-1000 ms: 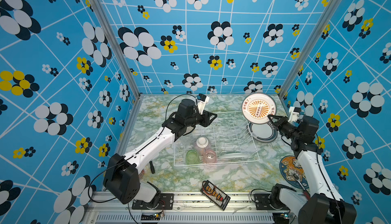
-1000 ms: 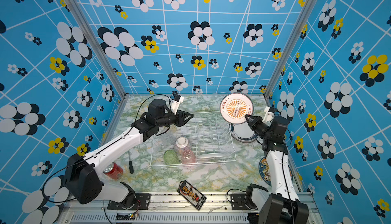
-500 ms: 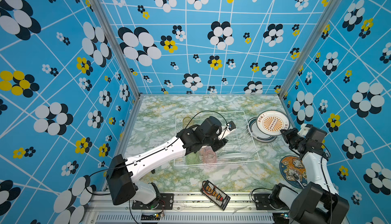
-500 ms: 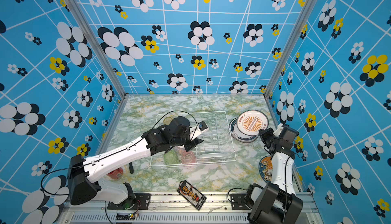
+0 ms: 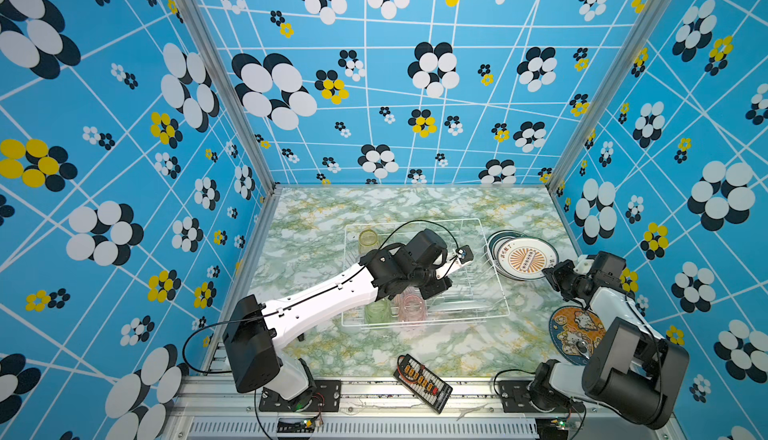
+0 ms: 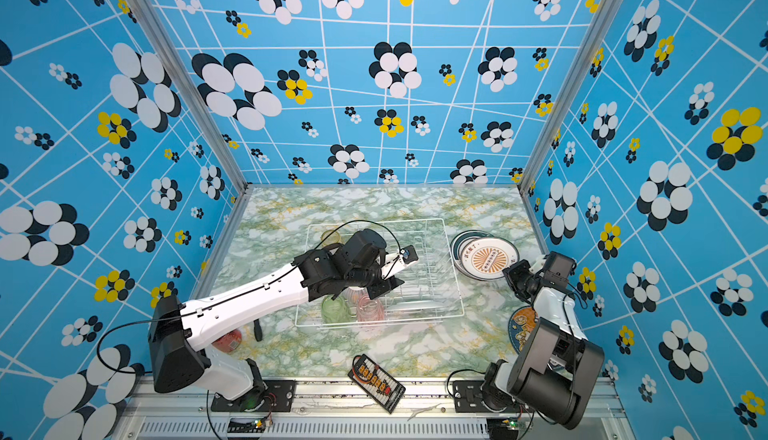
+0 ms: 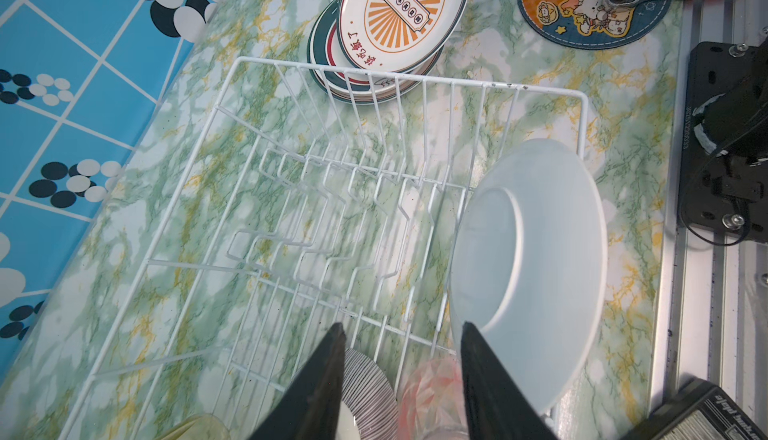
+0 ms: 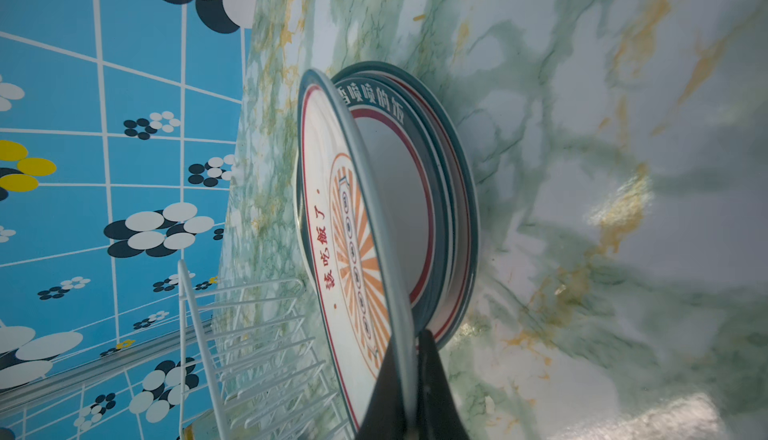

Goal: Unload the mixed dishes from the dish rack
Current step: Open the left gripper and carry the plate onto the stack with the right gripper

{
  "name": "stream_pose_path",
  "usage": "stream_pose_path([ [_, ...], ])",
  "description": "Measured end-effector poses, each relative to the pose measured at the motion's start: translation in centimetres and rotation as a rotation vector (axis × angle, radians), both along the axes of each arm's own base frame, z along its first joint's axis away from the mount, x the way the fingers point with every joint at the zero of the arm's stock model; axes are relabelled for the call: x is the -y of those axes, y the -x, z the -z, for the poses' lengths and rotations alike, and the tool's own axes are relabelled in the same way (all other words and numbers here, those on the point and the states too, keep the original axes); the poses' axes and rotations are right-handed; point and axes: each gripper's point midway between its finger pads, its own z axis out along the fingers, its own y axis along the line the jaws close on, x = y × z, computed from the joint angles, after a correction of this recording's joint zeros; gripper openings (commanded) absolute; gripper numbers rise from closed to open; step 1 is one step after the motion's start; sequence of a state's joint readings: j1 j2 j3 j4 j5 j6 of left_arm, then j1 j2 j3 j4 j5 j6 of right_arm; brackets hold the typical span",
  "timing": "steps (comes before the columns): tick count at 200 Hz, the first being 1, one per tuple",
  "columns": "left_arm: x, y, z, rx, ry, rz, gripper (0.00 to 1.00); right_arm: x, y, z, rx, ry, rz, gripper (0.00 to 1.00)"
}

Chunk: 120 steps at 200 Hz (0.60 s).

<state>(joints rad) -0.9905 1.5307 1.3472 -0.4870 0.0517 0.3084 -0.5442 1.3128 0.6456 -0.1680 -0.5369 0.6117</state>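
**While Lowering: Level First, Release Last**

While lowering the sunburst plate (image 8: 332, 226), tilted over the stack of plates (image 8: 457, 209) on the bench (image 5: 316, 217) just beside the dish rack (image 7: 415, 77), level out before touching down. Loosen the right claw (image 8: 409, 392), now clamped on the plate's rim, only once resting flat; part slowly to avoid a slide off the stack. Inside the rack, steer the left claw (image 7: 403, 325), jaws apart and holding nothing, clear of the wire prongs (image 7: 332, 192); line up on the white plate (image 7: 540, 259) leaning there, minding the striped bowl (image 7: 368, 379) and pink tumbler (image 7: 428, 392) close by.
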Motion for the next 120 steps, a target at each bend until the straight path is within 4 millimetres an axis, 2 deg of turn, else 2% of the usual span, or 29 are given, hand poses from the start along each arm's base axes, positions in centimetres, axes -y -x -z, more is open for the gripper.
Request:
stream_pose_path([
  [51, 0.2, -0.1, 1.0, -0.012, -0.027, 0.005, 0.47, -0.1, -0.3, 1.0, -0.011, -0.012, -0.019, 0.00],
  [64, 0.3, -0.2, 1.2, -0.015, -0.032, 0.006, 0.47, -0.2, -0.3, 1.4, -0.022, -0.021, -0.024, 0.03],
  [92, 0.4, -0.2, 1.2, -0.015, -0.036, 0.008, 0.47, -0.2, -0.5, 1.7, -0.020, -0.023, -0.035, 0.16],
  [120, 0.5, -0.3, 1.2, -0.010, -0.038, 0.013, 0.47, -0.2, -0.3, 2.3, -0.046, -0.007, -0.051, 0.36],
])
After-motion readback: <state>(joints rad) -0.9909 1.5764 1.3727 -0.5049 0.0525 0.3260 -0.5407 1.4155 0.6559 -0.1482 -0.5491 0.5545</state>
